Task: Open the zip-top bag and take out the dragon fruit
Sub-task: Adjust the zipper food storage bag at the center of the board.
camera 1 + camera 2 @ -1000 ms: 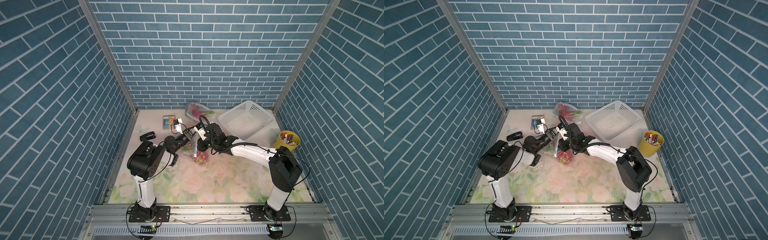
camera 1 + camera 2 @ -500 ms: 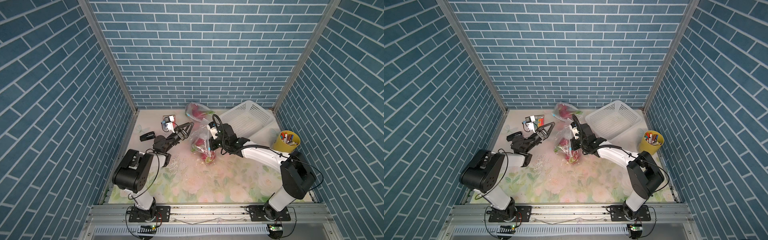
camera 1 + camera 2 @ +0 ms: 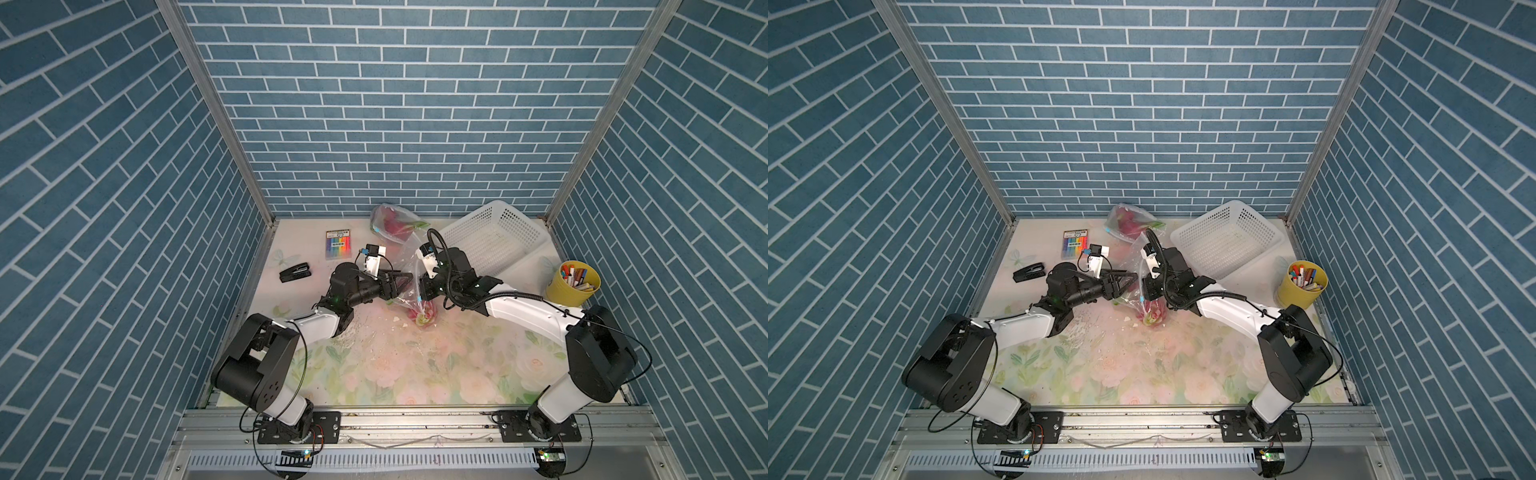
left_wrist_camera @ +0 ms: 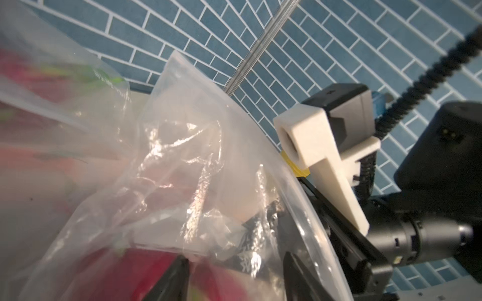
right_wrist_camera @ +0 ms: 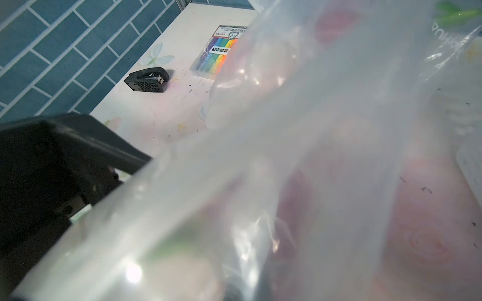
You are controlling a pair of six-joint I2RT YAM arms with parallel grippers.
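1. Blue brick walls point(image 3: 395, 124) close in the table point(image 3: 415, 365) on three sides, and a metal rail point(image 3: 415, 422) runs along the front edge.
2. The back strip is crowded. A white basket point(image 3: 523, 224) point(image 3: 1237, 203) leans in the right corner, with a yellow cup point(image 3: 573, 291) point(image 3: 1298, 293) of markers in front of it. A second bag point(image 3: 392, 222) point(image 3: 1127, 222) holding a pink-and-green fruit sits against the back wall. A colour pack point(image 3: 337, 244) point(image 3: 1075, 242) and a black stapler point(image 3: 295, 272) point(image 3: 1028, 272) lie to the left.
3. The widest stretch of floral mat lies between the two arms and the front rail, and a few pale crumbs lie in front of the left arm.
4. The right gripper point(image 3: 424, 289) point(image 3: 1148, 289) is clamped on the zip-top bag point(image 3: 409, 266) point(image 3: 1133, 262). The bag's clear film stands up beside it, and film fills most of the right wrist view point(image 5: 313, 156).
5. The left gripper point(image 3: 405, 280) point(image 3: 1129, 280) reaches in from the opposite side. In the left wrist view its fingers point(image 4: 174, 281) stand apart, with bag film point(image 4: 208, 156) in the gap.
6. The dragon fruit point(image 3: 422, 316) point(image 3: 1152, 318) sits low in the bag, at or just above the mat. It is below both grippers and nearer the right one. The left wrist view shows it as a magenta mass point(image 4: 146, 273) just beside a finger, behind the film.
7. The colour pack point(image 5: 219, 52) carries a white label with Chinese characters. Its header logo is too small to read. Faint capital letters are printed on the bag film, and only part of them can be read.
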